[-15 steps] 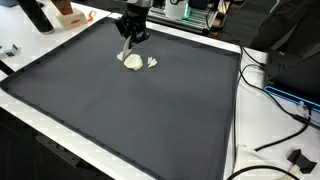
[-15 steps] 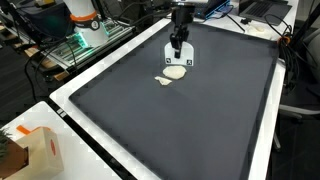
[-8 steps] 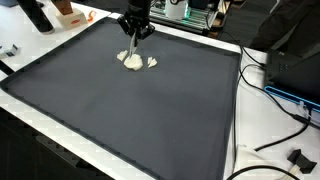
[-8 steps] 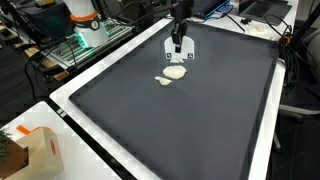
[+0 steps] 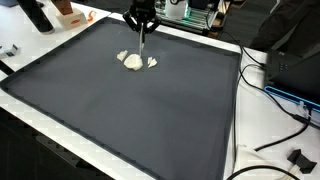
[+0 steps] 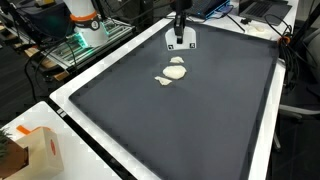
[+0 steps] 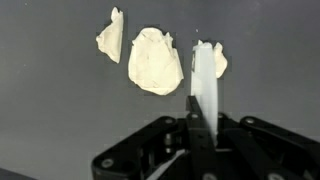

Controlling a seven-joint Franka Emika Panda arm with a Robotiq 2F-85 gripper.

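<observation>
My gripper [image 7: 205, 125] is shut on a thin white flat strip [image 7: 205, 75] that hangs down from the jaws. In both exterior views the gripper [image 5: 142, 26] [image 6: 180, 28] hovers above the far part of a dark mat [image 5: 150, 110], with the strip [image 5: 143, 45] pointing down. Three pale dough-like pieces lie on the mat just below: a large round one [image 7: 155, 62] [image 5: 132, 62] [image 6: 176, 72], a small one [image 7: 110, 35] [image 6: 165, 80], and one partly hidden behind the strip [image 7: 221, 60] [image 5: 152, 62]. The strip's tip is above the pieces and apart from them.
The dark mat [image 6: 200, 120] has a white border [image 6: 90, 120]. Cables and black gear [image 5: 290, 80] lie beside it, and a black plug [image 5: 298, 158] lies near its corner. An orange-and-white box [image 6: 40, 150] stands near one edge. Equipment racks stand behind the arm.
The gripper has risen and drawn back from the pieces with the white strip in it. The three pieces stay on the mat.
</observation>
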